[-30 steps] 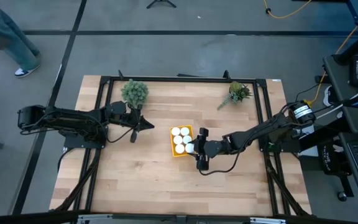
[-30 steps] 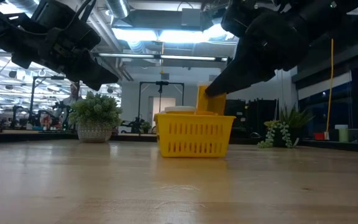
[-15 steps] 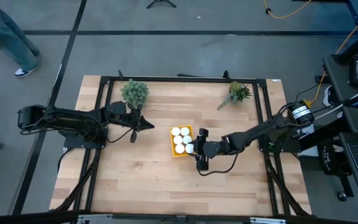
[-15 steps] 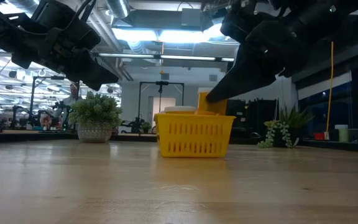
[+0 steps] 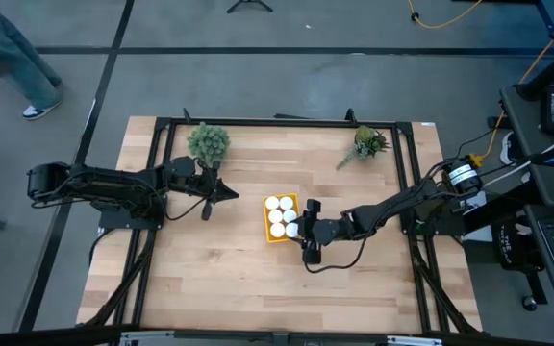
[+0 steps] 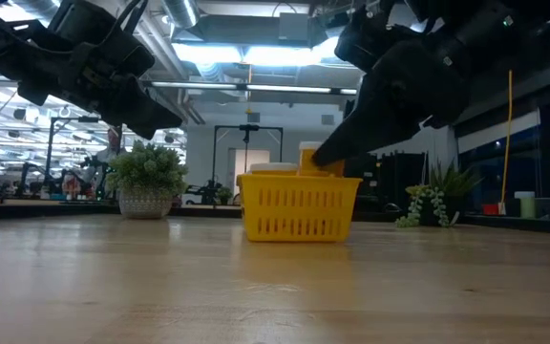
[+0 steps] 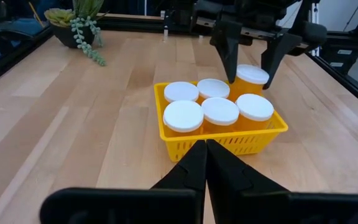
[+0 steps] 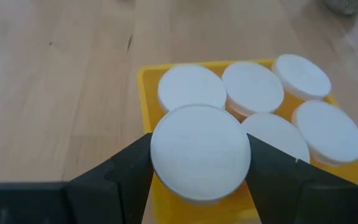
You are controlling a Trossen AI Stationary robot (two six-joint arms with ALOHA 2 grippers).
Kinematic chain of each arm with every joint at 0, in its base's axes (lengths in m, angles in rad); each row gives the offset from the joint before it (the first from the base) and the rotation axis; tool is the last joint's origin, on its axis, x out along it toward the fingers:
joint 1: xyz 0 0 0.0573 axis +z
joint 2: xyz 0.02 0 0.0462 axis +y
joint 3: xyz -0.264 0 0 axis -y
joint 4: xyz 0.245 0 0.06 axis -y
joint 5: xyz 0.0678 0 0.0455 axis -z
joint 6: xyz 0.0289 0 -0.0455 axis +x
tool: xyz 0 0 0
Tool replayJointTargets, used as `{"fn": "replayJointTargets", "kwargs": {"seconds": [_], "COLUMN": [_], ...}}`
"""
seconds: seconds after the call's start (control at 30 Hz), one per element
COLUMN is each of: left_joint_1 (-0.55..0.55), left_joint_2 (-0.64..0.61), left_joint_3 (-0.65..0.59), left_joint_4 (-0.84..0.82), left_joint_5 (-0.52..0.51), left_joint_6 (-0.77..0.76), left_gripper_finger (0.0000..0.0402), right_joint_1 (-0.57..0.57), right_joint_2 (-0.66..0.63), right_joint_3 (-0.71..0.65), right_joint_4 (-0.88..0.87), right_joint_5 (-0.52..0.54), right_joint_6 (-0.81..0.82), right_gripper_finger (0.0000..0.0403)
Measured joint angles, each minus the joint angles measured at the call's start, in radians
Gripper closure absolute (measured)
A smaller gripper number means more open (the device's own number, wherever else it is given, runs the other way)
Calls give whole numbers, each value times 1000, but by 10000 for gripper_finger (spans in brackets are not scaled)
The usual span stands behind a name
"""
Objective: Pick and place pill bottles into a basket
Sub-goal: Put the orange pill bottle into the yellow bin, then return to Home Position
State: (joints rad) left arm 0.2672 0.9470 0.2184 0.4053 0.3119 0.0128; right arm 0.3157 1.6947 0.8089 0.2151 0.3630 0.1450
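The yellow basket stands at the table's middle. Several pill bottles with white caps stand upright in it. My right gripper reaches in from the table's right and is shut on one more pill bottle at the basket's near right corner. This bottle stands higher than the others. My left gripper hangs shut above the table to the left of the basket, touching nothing. My right gripper pinches the pill bottle between its two fingers at its top, on opposite sides of the white cap. The fingers slant down from the table's right. The bottle is upright, its lower part inside the basket; whether it rests on the bottom I cannot tell.
A round green plant stands at the far left of the table and a trailing plant at the far right. A black frame rims the table. A person stands on the floor beyond the far left corner.
My right gripper has gone down a little with the pill bottle, which sits lower in the basket's corner than before and stays upright.
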Motion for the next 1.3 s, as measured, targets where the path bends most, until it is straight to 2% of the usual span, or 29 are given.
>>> {"fn": "replayJointTargets", "kwargs": {"seconds": [0.27, 0.6, 0.83, 1.3], "left_joint_1": [0, 0, 0, 0], "left_joint_2": [0, 0, 0, 0], "left_joint_3": [0, 0, 0, 0], "left_joint_4": [-1, -15, -15, -13], "left_joint_5": [0, 0, 0, 0], "left_joint_6": [0, 0, 0, 0], "left_gripper_finger": [395, 395, 396, 397], "right_joint_1": [-18, -25, -25, -25], "right_joint_2": [0, 0, 0, -114], "right_joint_3": [0, 0, 0, 49], "right_joint_4": [5, 5, 5, -54], "right_joint_5": [0, -35, -35, -54], "right_joint_6": [3, 3, -12, -51], "right_gripper_finger": [176, 148, 146, 147]}}
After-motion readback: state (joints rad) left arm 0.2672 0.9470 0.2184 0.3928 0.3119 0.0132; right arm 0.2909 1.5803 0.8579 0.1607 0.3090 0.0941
